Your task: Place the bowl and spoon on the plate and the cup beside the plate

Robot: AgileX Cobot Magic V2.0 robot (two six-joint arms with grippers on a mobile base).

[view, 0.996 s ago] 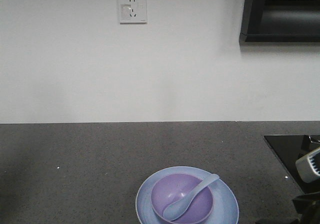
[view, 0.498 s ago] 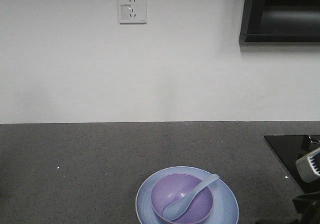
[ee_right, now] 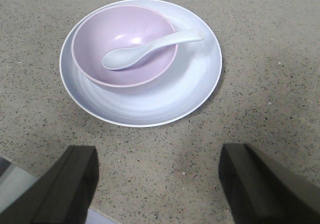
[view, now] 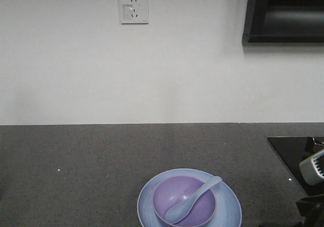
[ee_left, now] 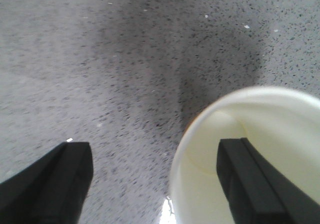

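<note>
One bowl (ee_right: 130, 27) sits on the one plate (ee_right: 165, 94), and the one spoon (ee_right: 150, 48) rests in the bowl, so that part looks done. The left gripper (ee_left: 154, 149) straddles the one cup (ee_left: 260, 114) wall, fingers (ee_left: 250, 184) wide, seemingly unclamped; how near the cup is to the plate is unseen. The right gripper (ee_right: 159, 151) hangs wide and empty over the tabletop (ee_right: 260, 84).

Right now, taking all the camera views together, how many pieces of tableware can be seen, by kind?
Plate: 1
Bowl: 1, sitting on the plate
Spoon: 1, resting in the bowl
Cup: 1, seen only in the left wrist view
Total: 4
</note>
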